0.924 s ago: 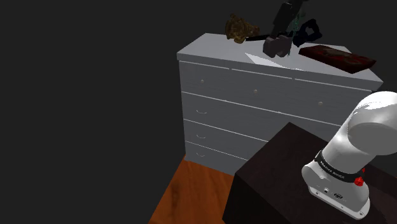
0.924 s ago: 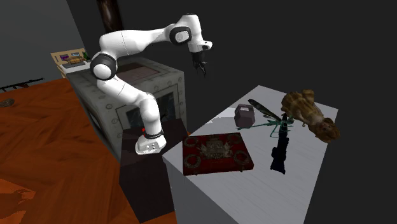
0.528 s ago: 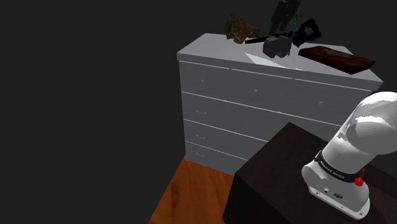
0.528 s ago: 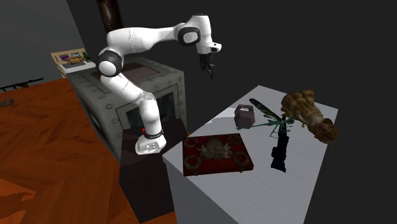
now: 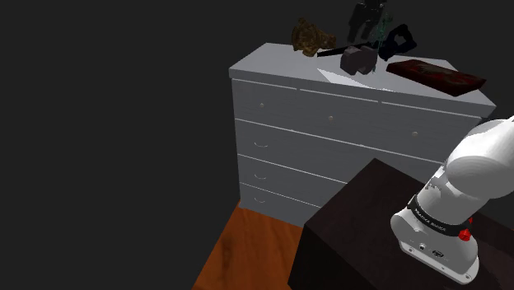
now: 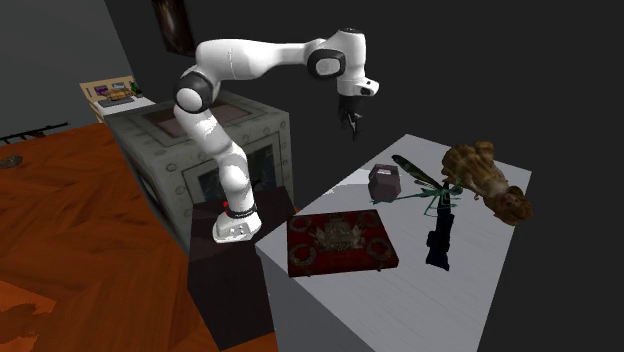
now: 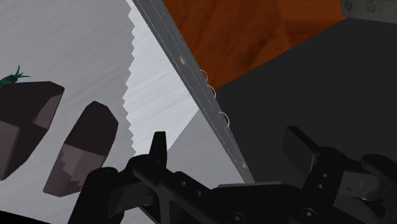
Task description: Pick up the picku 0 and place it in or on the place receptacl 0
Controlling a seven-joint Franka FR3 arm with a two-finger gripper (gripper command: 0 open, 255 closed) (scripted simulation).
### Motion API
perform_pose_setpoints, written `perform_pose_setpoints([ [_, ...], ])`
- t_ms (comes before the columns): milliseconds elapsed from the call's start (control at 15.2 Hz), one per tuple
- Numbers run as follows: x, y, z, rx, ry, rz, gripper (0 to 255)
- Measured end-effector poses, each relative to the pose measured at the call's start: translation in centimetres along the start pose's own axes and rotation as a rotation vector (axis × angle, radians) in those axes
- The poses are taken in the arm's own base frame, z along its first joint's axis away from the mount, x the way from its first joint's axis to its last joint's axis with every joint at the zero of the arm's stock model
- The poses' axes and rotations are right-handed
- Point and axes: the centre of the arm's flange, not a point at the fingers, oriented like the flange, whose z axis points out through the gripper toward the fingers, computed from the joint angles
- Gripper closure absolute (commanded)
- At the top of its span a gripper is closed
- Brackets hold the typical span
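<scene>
The white arm reaches from its stand toward a grey dresser. Its black end effector hangs in the air above the dresser's left edge, pointing down. In the wrist view its fingers stand wide apart with nothing between them, and the dresser's front edge with its round drawer handles runs below the gap.

A small dark grey box stands on the dresser top, lower than the end effector, a little to its right and clear of it. In the wrist view the same box sits beside the fingers on the pale top.

A dark red tray with a pale pattern lies flat near the dresser's left corner, just beside the grey box but apart from it. To the right of the box is a green dragonfly figure. A black object lies just below the dragonfly, and a brown figure is at the far right. A wooden floor spreads out to the left.
</scene>
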Motion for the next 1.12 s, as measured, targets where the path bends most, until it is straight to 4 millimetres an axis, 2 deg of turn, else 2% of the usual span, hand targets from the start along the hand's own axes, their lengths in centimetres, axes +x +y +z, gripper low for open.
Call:
perform_pose_setpoints([
  [198, 2.1, 4.2, 0.9, 0.018, -0.026, 0.044, 0],
  [726, 5.5, 14.2, 3.4, 0.065, -0.093, 0.159, 0],
  [858, 5.7, 14.9, 4.4, 0.069, -0.098, 0.167, 0],
  [1122, 5.7, 15.0, 6.4, 0.07, -0.099, 0.169, 0],
])
